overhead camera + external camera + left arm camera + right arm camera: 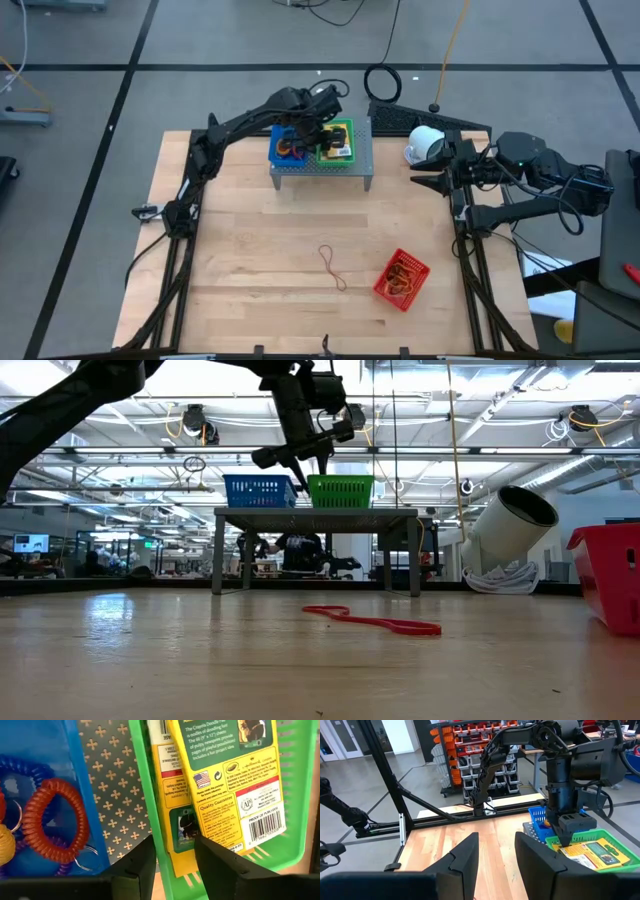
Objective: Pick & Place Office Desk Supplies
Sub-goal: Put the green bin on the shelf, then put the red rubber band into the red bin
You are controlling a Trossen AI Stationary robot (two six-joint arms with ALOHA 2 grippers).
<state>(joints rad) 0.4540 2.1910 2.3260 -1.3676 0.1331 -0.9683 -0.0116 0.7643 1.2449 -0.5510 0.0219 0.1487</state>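
Red rubber band (375,622) lies limp at lower centre: light, floppy, best pinched mid-loop. Left gripper (172,851), fingers apart, straddles green basket (150,810) wall beside stiff yellow packets (215,795).

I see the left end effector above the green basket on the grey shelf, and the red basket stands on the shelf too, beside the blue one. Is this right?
Not entirely. The red basket is not on the grey shelf; the high view shows it on the wooden table, near the right front. The rest holds: the left end effector is above the green basket, beside the blue basket.
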